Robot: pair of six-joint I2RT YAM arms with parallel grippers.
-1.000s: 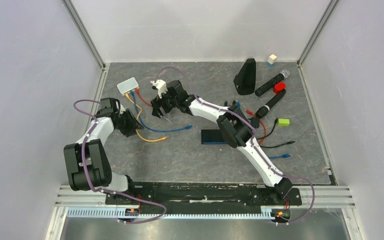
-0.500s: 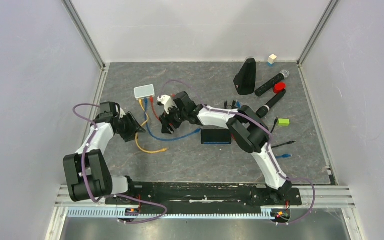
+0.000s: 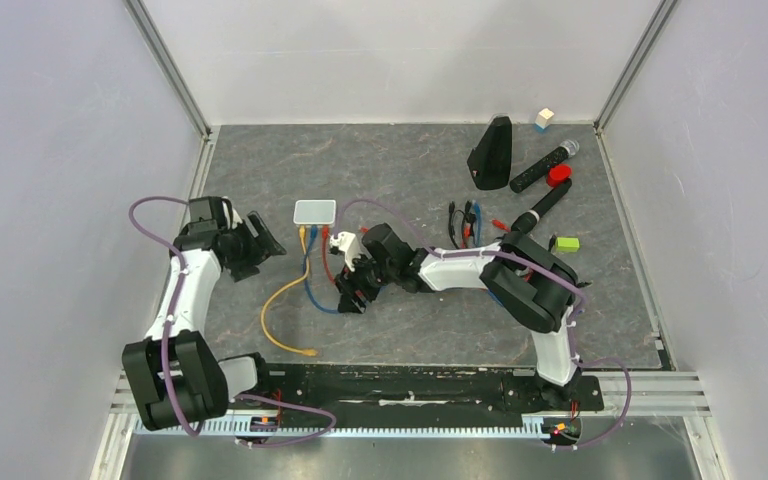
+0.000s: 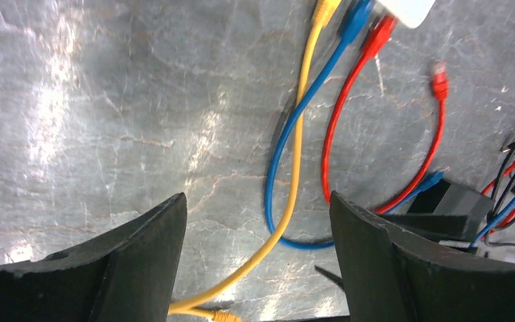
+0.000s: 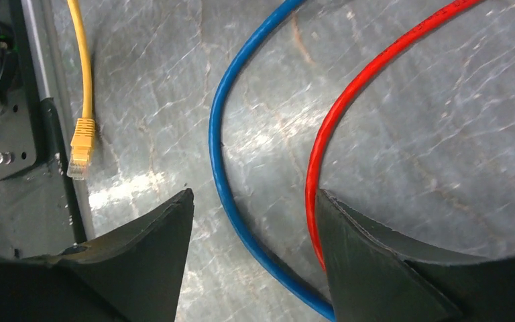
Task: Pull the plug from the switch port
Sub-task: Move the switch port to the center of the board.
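Looking down at the grey desk (image 3: 410, 160), I see the small white switch (image 3: 315, 211) lying left of centre. Three plugs are seated in its near side: a yellow plug (image 3: 303, 232), a blue plug (image 3: 311, 235) and a red plug (image 3: 323, 238). None of them is out of its port. The left claw (image 3: 265, 240) hangs to the left of the switch, apart from it, its jaws spread wide and gripping nothing. Its own camera shows only bare desk and cable between the two dark fingers (image 4: 141, 261). The right claw (image 3: 350, 297) sits low over the cable loops on the near side of the switch. It is released too: the blue cable (image 5: 218, 154) runs across the desk between its parted jaws and the red cable (image 5: 322, 147) curves just inside one finger, neither of them pinched. The yellow cable (image 3: 280, 300) trails toward the near edge, its loose end (image 5: 80, 144) resting beside the black base rail (image 5: 13, 201). At the far right lie a black wedge (image 3: 490, 152), two microphones (image 3: 545, 165), a green block (image 3: 566, 243) and a white cube (image 3: 544, 118).
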